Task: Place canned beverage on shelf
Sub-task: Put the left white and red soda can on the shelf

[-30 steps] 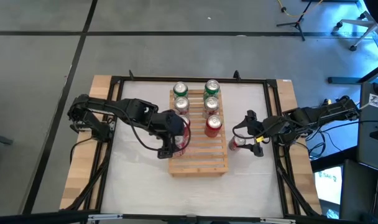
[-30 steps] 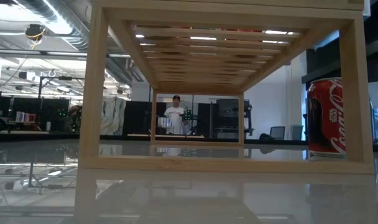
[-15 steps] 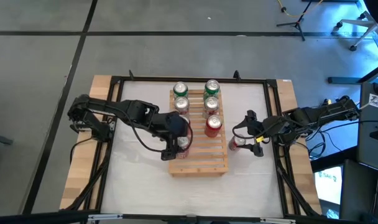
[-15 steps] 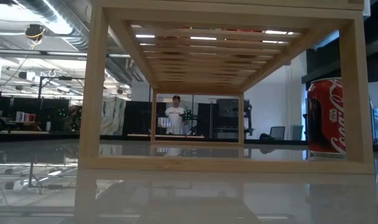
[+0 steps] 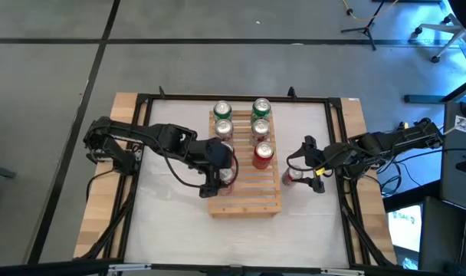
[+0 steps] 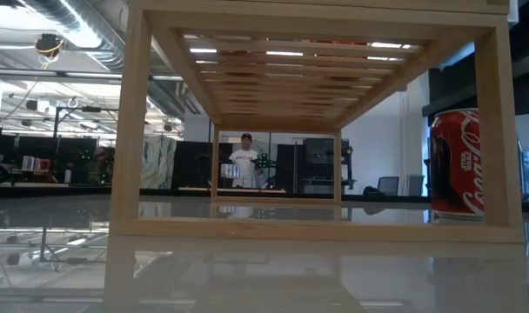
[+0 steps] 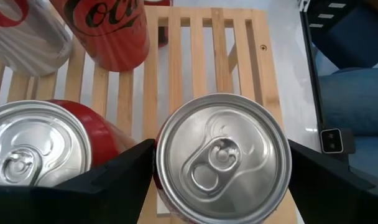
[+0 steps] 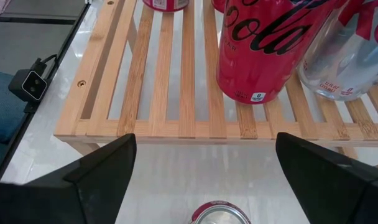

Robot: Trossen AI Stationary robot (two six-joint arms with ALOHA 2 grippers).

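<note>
Shelf (image 7: 201,56) is showing pale unfinished-looking wood slats, matt with fine grain. Can (image 7: 221,158) in the left wrist view is showing a brushed metal lid, satin sheen. Red can (image 8: 263,46) is looking glossy, printed metal. Tabletop (image 6: 264,278) is reflecting like gloss laminate, probably.

1. The shelf (image 5: 248,195) is made of pale bamboo-coloured slats.
2. A red can (image 5: 263,156) with black script and green cans (image 5: 222,111) with silver tops are seen on it.
3. The table (image 5: 172,222) is white, edged in light wood.
</note>
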